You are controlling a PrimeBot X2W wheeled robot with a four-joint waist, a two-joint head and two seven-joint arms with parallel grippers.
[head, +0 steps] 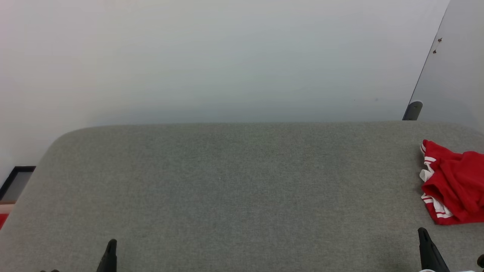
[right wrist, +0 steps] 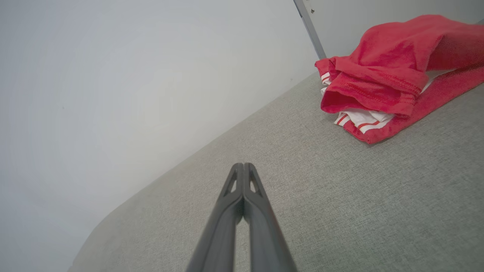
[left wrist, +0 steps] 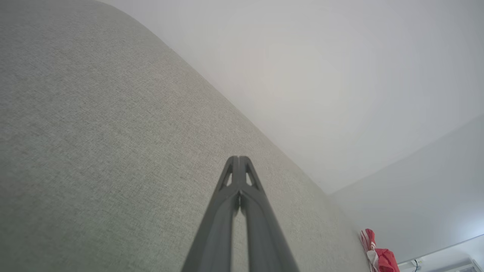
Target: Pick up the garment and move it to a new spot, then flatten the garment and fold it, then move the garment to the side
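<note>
Located garment (head: 453, 185) bunched at the right edge of the desk (head: 242, 181), ahead and slightly right of the right hand (right wrist: 243, 166). Found right hand and left hand (left wrist: 239, 158) fully closed, fingertips touching, gripping nothing. Judged right hand nearer by far; left hand placed toward the front left corner.

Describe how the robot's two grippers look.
The left gripper has two long, matte dark grey fingers that taper to narrow tips, each with a small triangular cut-out near the tip. The right gripper looks the same: slim, dark grey and tapering.
</note>
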